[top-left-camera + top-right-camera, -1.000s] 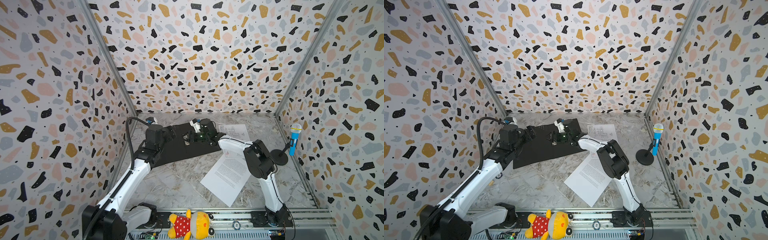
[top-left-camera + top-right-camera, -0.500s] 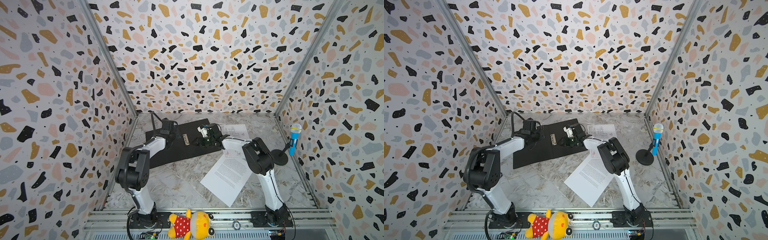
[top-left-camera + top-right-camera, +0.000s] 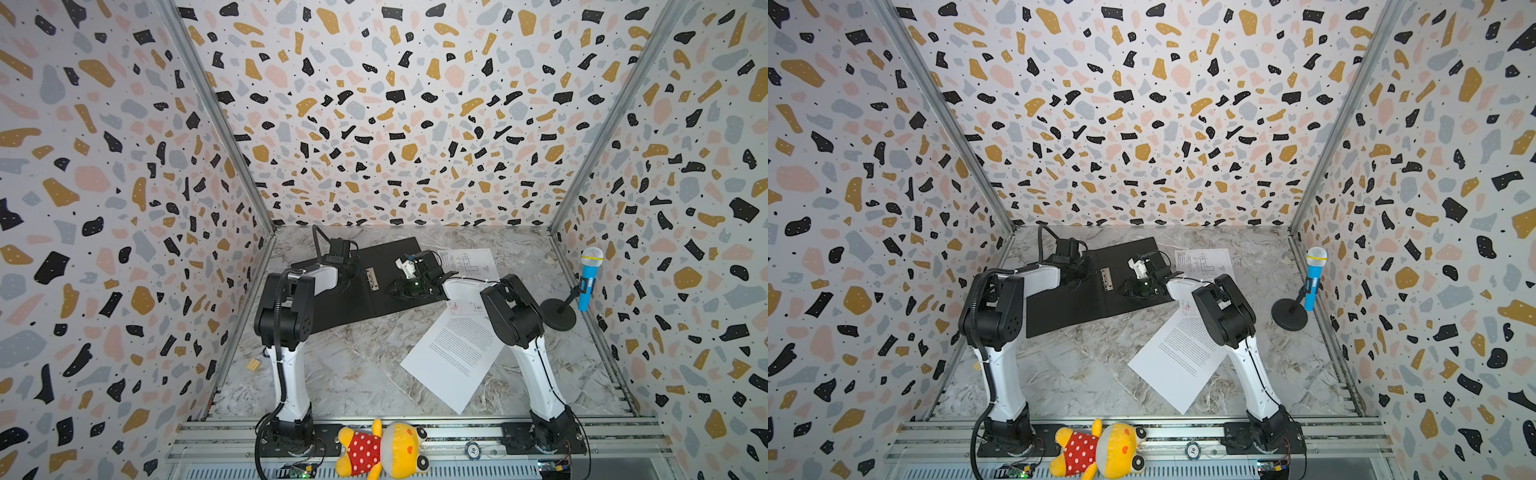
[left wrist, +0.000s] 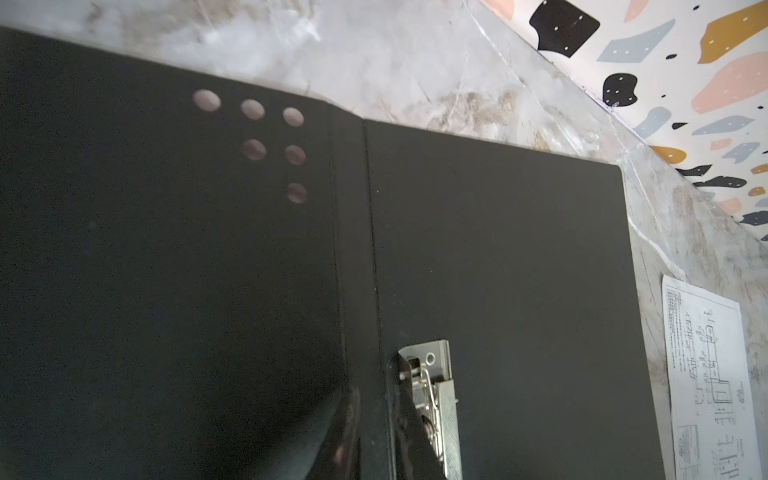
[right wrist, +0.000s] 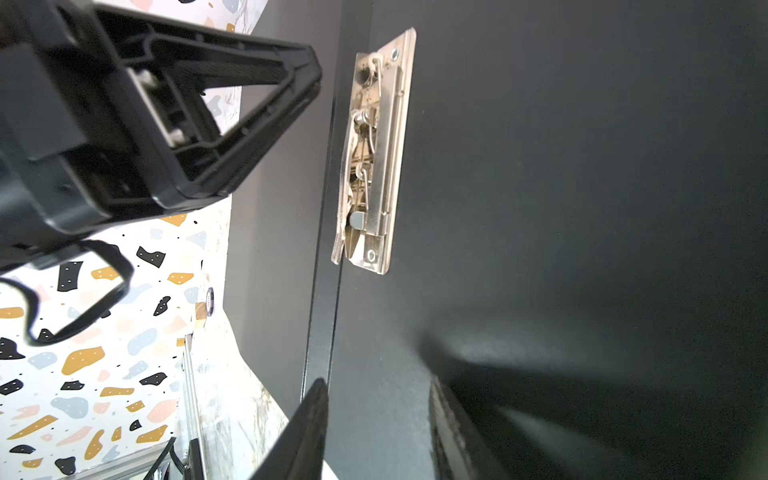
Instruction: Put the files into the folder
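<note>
Marble tabletop (image 3: 357,374); both grippers over folder (image 3: 353,307), empty.

We are seeing bare table (image 3: 357,374) lying open near the front; both grippers are crowding the open folder (image 3: 345,307), and the microphone stand (image 3: 559,316) is blocking the right edge.

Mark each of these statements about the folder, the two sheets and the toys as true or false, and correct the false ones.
1. The folder lies open with its black inside up. True.
2. The text sheet lies inside the folder. False: it lies on the table, in front of the folder's right half.
3. A metal clip sits by the folder's spine. True.
4. The drawing sheet lies under the plush toy. False: it lies beside the folder's right edge; the plush toy is on the front rail.
5. The toy microphone stands at the right wall. True.
</note>
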Controlling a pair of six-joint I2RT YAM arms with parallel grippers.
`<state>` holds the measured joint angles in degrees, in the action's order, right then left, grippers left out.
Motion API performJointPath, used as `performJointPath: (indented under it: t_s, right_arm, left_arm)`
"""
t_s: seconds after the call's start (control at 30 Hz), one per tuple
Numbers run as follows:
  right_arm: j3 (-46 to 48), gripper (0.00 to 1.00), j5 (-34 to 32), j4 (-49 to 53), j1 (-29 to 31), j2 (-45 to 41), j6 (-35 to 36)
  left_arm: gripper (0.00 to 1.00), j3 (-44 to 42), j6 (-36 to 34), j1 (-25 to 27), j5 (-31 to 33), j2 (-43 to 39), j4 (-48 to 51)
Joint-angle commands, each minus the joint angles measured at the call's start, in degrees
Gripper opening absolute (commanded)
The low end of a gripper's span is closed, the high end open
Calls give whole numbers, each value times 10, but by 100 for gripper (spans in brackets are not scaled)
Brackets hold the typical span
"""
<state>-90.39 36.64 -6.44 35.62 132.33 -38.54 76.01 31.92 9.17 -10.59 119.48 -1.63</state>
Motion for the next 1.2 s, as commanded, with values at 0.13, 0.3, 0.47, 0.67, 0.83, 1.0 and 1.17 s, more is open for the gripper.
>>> performJointPath:
  t_s: [0.13,0.3,0.47,0.67,0.83,1.0,1.17]
  right_arm:
    - [6,43,4,-5,-4,-16,-7]
    - [23,43,0,-7,-4,-27,-7]
    - [34,43,-1,-7,-5,-37,-5]
    - [41,44,0,-7,-5,-44,-5]
    - [47,44,1,-7,-4,-51,-5]
    - [55,44,-5,-9,-5,-59,-4]
    - [55,44,-3,-12,-5,-59,-7]
  left_arm:
    - [16,26,-12,8,-34,14,-24]
    - [16,42,-16,18,-38,32,-14]
    - [15,55,-20,22,-19,44,4]
    - [15,50,-29,22,3,32,12]
    - [16,60,-34,23,-10,35,20]
    - [16,53,-36,23,11,14,30]
    - [16,56,-35,24,9,25,35]
